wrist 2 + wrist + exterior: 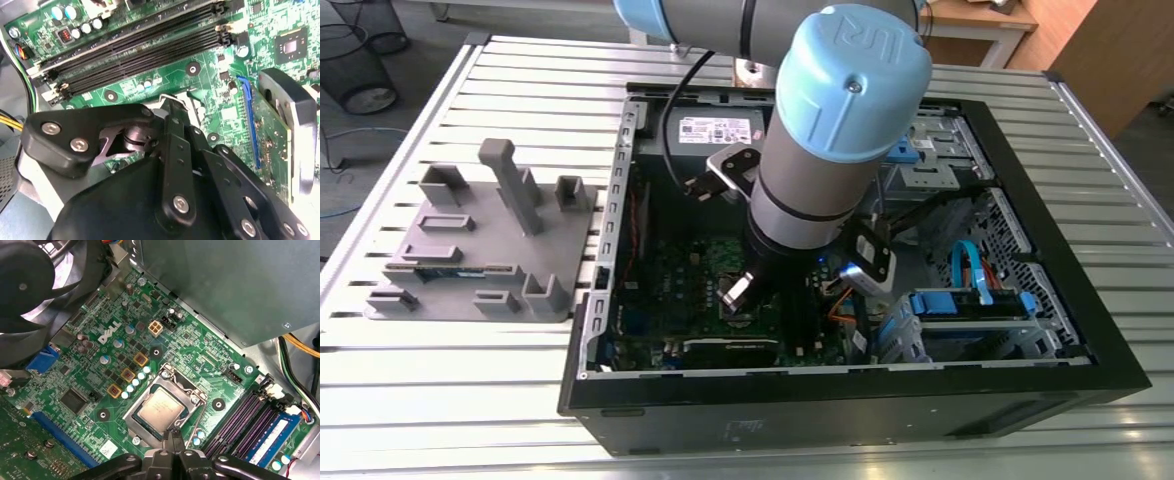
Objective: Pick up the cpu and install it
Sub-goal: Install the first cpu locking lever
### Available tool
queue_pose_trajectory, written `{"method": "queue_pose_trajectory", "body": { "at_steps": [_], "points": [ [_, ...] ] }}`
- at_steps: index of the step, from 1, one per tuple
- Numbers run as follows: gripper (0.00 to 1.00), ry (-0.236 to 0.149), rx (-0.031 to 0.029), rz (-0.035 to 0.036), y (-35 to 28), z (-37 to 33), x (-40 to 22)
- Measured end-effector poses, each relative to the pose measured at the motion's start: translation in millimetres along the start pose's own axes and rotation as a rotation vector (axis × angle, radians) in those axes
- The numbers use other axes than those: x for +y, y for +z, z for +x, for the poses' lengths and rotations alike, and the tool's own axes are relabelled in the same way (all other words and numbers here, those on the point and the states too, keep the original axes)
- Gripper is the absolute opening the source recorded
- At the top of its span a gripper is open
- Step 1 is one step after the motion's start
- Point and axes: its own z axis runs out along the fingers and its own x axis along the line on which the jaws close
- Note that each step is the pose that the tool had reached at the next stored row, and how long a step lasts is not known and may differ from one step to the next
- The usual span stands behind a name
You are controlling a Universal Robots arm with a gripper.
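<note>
The cpu (160,412), a flat silver square, lies inside the motherboard socket (185,385).

Seemingly silver cpu (160,412), green motherboard (196,342)

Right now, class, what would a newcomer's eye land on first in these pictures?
The arm, with its pale blue cap, reaching into the open computer case in the exterior view. Then, in the first wrist view, the shiny cpu lying in its socket on the green motherboard, the gripper close beside it.
</note>
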Motion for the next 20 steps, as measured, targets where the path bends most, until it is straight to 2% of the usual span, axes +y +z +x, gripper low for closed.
{"method": "queue_pose_trajectory", "body": {
  "at_steps": [5, 12, 18, 20],
  "points": [
    [0.11, 0.0, -0.0001, -0.0001, -0.5, -0.2, -0.1],
    [0.11, 0.0, -0.0002, -0.0002, -10.9, -0.6, 1.2],
    [0.11, 0.0, -0.0003, -0.0003, -14.8, -2.1, 3.5],
    [0.11, 0.0, 0.0001, 0.0, -17.8, -2.7, 4.6]
  ]
}}
